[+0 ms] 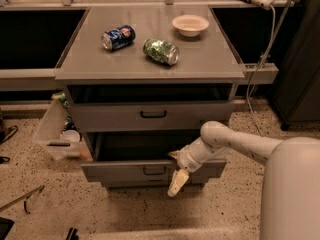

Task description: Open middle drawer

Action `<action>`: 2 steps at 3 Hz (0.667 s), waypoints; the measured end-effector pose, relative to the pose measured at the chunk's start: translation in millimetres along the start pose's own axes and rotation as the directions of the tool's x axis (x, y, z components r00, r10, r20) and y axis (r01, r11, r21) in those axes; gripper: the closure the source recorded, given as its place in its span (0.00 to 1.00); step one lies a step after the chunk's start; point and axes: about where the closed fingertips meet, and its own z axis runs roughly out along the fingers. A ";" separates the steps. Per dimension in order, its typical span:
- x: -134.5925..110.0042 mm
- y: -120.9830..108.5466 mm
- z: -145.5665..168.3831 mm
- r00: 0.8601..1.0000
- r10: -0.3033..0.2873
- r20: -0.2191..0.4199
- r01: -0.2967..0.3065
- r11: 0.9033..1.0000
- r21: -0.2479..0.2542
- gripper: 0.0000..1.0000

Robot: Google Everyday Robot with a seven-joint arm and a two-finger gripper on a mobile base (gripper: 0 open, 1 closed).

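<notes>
Middle drawer (pixel 120 173): sitting pulled out toward the near side, under the top drawer (pixel 110 116), dark inside showing.
Gripper (pixel 177 176): hanging at its front, right of centre; grip cannot be told.
Progress: looking largely open; a further pull possibly remaining.

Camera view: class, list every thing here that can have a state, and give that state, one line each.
middle drawer: pulled well out, dark inside showing.
top drawer: partly open.
blue can: lying on its side.
green can: lying on its side.
bowl: upright, looks empty.
gripper: pointing down at the middle drawer's front, right of the handle.
</notes>
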 end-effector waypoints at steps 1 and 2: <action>6.4 24.3 -1.9 1.000 0.005 -0.003 -0.005 0.999 -0.039 0.00; 14.7 68.4 -15.3 0.999 0.051 0.016 -0.049 0.996 -0.068 0.00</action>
